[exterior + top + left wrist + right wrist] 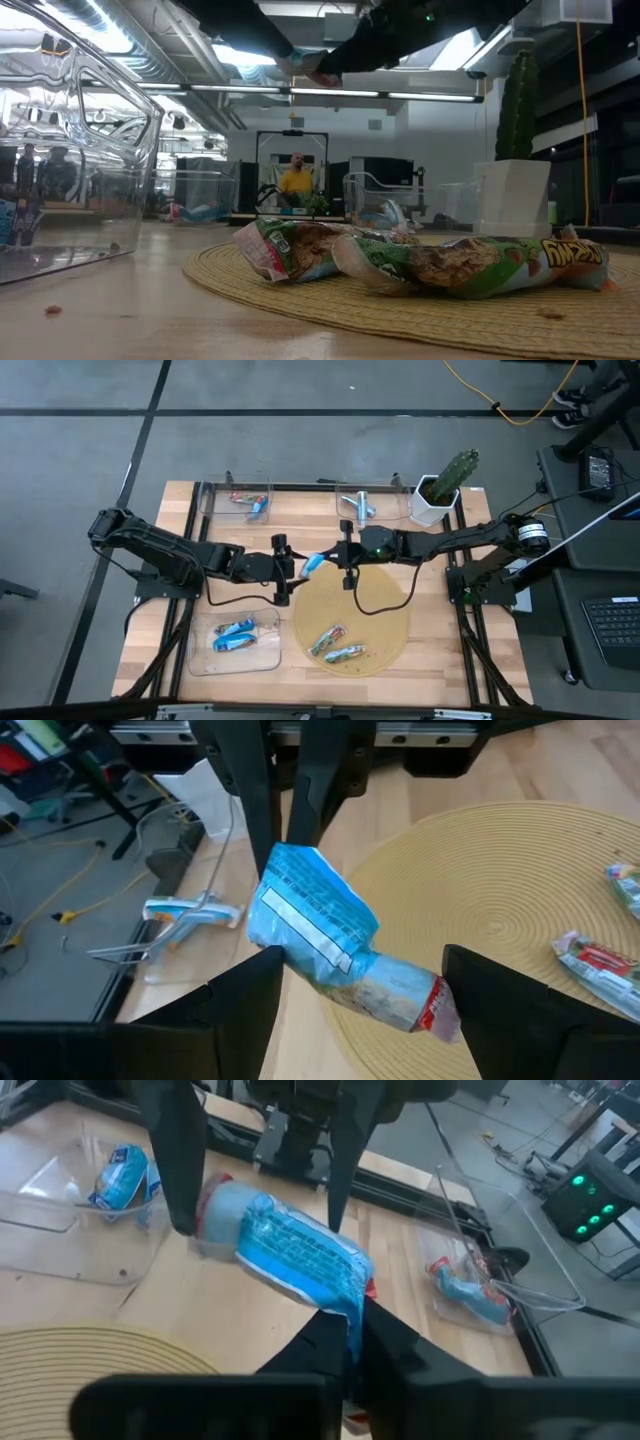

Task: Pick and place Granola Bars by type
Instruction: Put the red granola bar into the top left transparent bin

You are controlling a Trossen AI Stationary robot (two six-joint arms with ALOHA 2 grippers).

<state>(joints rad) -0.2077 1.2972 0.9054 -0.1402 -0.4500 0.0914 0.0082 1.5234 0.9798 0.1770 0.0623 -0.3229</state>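
Note:
A bright blue granola bar (314,563) with a red end hangs in the air between both grippers, over the far-left rim of the round woven mat (385,605). My right gripper (344,558) is shut on one end of it. My left gripper (291,568) is open, and its fingers stand on either side of the bar's other end (400,995); whether they touch it, I cannot tell. Two green multicoloured bars (335,645) lie flat on the mat, large in the low view (420,262). Blue bars (235,635) lie in the near-left clear tray. My right gripper pinches the blue bar's flat crimped end (350,1302) between its two fingers (395,1342), coming roughly level from the table's right side. The bar slants off from the fingers at an angle to their line, toward the near left, and is lifted clear of the table.
A far-left clear tray (215,500) holds a blue-and-red bar (250,503). A far-middle tray (385,500) holds silver bars (357,507). A cactus in a white pot (445,485) stands at the far right corner. A person (295,180) sits in the room beyond the table.

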